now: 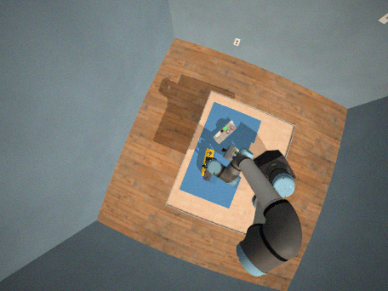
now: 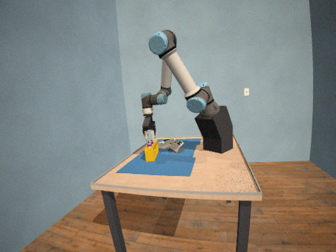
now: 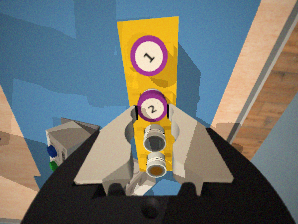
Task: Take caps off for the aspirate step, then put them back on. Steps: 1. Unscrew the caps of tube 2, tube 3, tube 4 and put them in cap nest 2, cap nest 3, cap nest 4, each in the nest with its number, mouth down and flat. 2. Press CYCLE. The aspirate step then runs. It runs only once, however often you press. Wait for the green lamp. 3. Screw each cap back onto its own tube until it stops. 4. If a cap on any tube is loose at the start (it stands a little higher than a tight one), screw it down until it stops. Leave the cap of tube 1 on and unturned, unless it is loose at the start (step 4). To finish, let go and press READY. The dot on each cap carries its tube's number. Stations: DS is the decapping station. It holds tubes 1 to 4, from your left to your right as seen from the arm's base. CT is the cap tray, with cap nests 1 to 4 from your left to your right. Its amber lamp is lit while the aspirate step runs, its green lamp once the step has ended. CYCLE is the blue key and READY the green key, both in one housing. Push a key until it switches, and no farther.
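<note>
The yellow decapping station [image 1: 209,152] [image 2: 150,155] [image 3: 172,30] holds the tubes. The cap of tube 1 [image 3: 149,55] is on its tube. My gripper [image 2: 149,142] [image 3: 152,105] points down and is shut on the cap of tube 2 [image 3: 152,108], with one fingertip at each side; the cap is at its tube's place. Tube 3 [image 3: 154,140] and tube 4 [image 3: 156,167] show uncapped mouths. The cap tray [image 1: 219,136] shows its green lamp [image 1: 225,128] lit and two pinkish cap shapes; their numbers are unreadable.
The key housing [image 1: 231,152] [image 2: 176,147] [image 3: 70,145] stands between the decapping station and the arm's base, with its blue CYCLE key [image 3: 52,151] and green READY key [image 3: 54,165]. The blue mat [image 1: 221,196] [image 2: 162,170] lies under the stations.
</note>
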Robot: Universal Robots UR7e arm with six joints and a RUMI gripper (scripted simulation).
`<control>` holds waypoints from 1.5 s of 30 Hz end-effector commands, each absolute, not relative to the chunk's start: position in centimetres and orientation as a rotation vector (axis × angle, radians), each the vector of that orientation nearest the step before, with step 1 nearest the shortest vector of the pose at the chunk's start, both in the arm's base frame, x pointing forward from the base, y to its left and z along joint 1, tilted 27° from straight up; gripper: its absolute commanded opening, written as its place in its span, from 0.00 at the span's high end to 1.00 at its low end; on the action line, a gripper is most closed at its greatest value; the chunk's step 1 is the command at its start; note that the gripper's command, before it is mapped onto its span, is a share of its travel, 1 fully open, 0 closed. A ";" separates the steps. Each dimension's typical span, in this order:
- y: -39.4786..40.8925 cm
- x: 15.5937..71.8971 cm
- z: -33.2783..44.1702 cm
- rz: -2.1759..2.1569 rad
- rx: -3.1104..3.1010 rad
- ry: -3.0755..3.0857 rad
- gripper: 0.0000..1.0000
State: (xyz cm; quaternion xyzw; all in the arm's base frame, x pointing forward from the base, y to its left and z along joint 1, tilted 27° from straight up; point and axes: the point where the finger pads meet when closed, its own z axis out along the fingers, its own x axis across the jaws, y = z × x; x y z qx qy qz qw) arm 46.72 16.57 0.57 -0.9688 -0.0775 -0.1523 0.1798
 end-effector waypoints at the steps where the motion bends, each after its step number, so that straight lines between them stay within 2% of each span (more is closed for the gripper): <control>1: 16.6 46.7 0.6 -0.395 -2.744 0.008 1.00; 8: 16.6 46.7 0.6 -0.296 -2.670 0.477 1.00; 15: 16.6 46.7 0.6 -0.296 -2.670 0.477 1.00; 16: 16.6 46.7 0.6 -0.296 -2.670 0.477 0.65; 28: 16.6 46.7 0.6 -0.297 -2.670 0.476 0.65; 45: 15.0 45.5 4.6 -0.296 -2.670 0.477 0.65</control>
